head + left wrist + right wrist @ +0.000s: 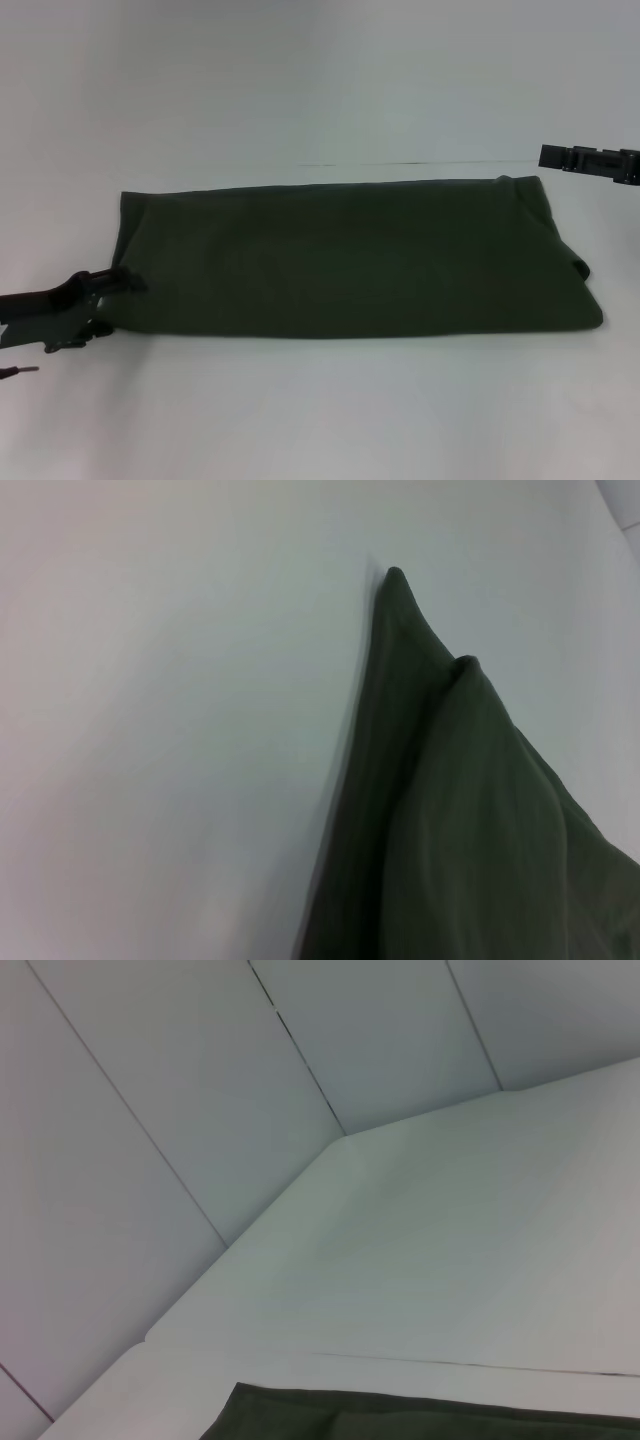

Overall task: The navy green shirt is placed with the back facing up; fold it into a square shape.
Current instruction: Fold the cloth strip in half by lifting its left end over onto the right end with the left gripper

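The navy green shirt lies on the white table as a long, flat folded strip running left to right, plain side up. My left gripper is at the strip's near-left corner, open, with one finger over the cloth's left edge and the other by the near corner. The left wrist view shows the shirt's layered edge close up, resting on the table. My right gripper hovers beyond the far-right corner, apart from the cloth. In the right wrist view only a strip of the shirt shows.
A thin seam in the tabletop runs just behind the shirt. A white panelled wall rises beyond the table. Bare tabletop lies in front of the shirt and to its left.
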You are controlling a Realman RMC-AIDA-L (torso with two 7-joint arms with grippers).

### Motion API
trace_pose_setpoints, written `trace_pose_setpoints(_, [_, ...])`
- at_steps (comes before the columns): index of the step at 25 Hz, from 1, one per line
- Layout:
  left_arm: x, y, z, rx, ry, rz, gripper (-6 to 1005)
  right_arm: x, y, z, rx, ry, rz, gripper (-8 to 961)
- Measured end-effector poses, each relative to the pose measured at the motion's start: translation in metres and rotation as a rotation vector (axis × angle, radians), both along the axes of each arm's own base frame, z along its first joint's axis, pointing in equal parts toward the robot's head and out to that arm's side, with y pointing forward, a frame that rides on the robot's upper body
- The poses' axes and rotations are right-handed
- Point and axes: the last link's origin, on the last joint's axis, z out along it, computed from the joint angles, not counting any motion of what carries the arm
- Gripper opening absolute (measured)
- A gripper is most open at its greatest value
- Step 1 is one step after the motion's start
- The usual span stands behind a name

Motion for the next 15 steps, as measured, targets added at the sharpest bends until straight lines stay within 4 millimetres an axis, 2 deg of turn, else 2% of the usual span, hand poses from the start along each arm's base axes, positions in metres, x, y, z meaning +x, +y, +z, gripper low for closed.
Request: trace_pose_setpoints(15, [0.0055,-0.0033,0.0019,-0.044,-0.034,-0.005,900,0.0013,-0.0006,0.0001,0.000,0.003,-0.008,906])
